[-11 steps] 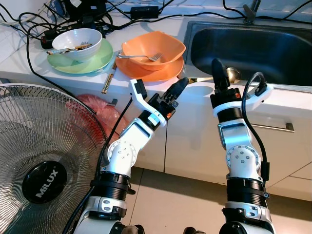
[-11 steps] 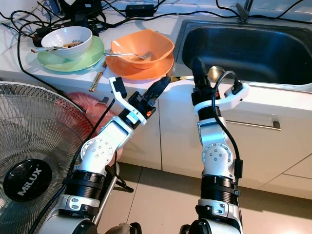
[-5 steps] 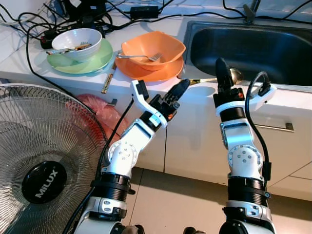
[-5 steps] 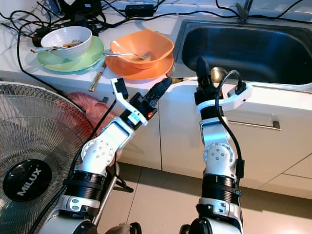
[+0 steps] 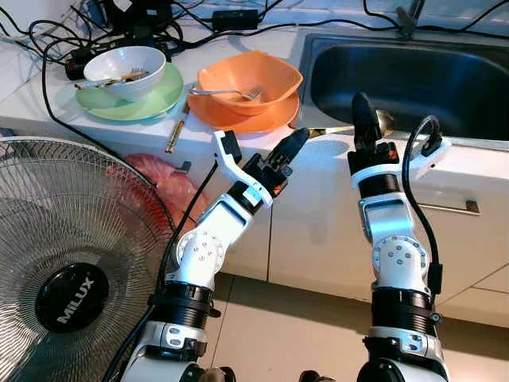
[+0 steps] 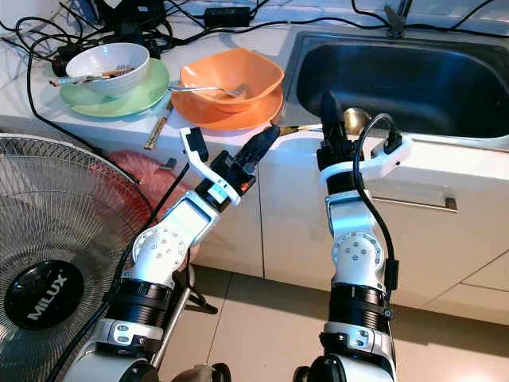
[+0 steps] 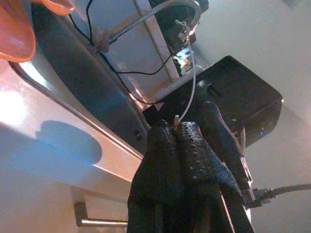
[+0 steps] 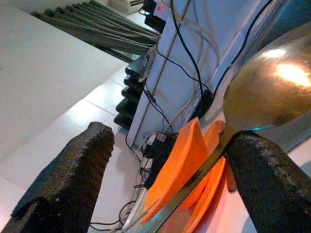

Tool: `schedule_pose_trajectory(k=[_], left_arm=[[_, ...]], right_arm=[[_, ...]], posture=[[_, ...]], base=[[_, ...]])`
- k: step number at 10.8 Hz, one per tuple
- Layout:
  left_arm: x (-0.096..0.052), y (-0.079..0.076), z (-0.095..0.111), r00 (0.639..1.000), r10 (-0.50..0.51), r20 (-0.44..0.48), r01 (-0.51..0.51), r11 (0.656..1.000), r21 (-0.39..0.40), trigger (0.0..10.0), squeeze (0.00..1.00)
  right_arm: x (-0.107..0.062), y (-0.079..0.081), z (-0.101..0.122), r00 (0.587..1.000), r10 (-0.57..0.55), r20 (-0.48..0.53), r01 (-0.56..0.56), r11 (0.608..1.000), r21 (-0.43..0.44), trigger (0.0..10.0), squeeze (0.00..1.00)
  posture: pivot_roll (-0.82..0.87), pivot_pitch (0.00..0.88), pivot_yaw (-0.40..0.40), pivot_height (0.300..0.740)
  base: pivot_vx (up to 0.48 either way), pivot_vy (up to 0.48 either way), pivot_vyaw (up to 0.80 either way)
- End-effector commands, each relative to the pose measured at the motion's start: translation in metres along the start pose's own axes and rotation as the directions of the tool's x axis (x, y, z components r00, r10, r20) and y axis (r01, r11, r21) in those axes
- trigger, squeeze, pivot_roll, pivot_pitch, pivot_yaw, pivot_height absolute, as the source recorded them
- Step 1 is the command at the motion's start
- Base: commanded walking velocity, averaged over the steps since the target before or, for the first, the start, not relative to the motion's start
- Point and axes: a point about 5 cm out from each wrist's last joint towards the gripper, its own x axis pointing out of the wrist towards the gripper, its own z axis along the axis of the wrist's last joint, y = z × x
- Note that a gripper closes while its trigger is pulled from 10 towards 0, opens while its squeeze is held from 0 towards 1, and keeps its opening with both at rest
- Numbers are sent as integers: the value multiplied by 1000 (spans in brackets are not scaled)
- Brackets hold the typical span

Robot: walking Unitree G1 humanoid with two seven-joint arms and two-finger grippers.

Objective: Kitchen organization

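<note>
Right wrist view: right gripper with jaws spread wide, the brass ladle lying between the two black fingers, its handle running toward the orange dishes. No contact visible on the far finger; the near one may be touching or just beside the handle — cannot tell.

Head views: ladle is held in the air above the tabletop edge at the front rim of the sink, bowl end over the sink lip, handle pointing toward the orange bowl and orange plate. Right gripper reaches forward about level, the ladle at its open fingers. Left gripper is raised just short of the counter front, jaws pressed together, holding the end of the ladle's handle.

Step in hand, as I judge it: approach to grasp the ladle, likely to move it into the sink or away with the other dishes. Next move calls for lowering slightly, centring the thin handle between the fingers, then closing; a thin, smooth handle could slip or pivot.

Also on the tabletop: white bowl on a green plate, fork in the orange bowl, chopsticks.

Hard to make out: ladle handle partly hidden behind the right gripper; the white bowl's contents unclear; sink bottom dark. Left wrist view mostly the counter, sink and a black box beyond its fingers.
</note>
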Motion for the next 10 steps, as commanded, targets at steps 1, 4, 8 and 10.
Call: schedule_pose_trajectory(k=[1, 4, 8, 10], left_arm=[[14, -19, -32, 998, -58, 14, 59, 988, -145, 10000, 0], [14, -19, -30, 998, -54, 17, 56, 988, -143, 10000, 0], [13, -18, -30, 999, -52, 15, 53, 989, -137, 10000, 0], [13, -18, -30, 999, -53, 12, 54, 989, -137, 10000, 0]], right_arm=[[4, 10, -6, 999, 34, -16, -34, 999, 9, 8941, 0], [4, 8, -5, 1000, 23, -12, -23, 1000, 8, 0, 0], [4, 7, -3, 1000, 18, 4, -18, 999, 30, 0, 0], [4, 8, -3, 1000, 20, 4, -20, 999, 32, 0, 0]], posture=[[42, 161, 61, 740], [41, 165, 60, 740], [41, 161, 63, 740], [42, 154, 63, 740]], base=[[0, 0, 0], [0, 0, 0], [0, 0, 0], [0, 0, 0]])
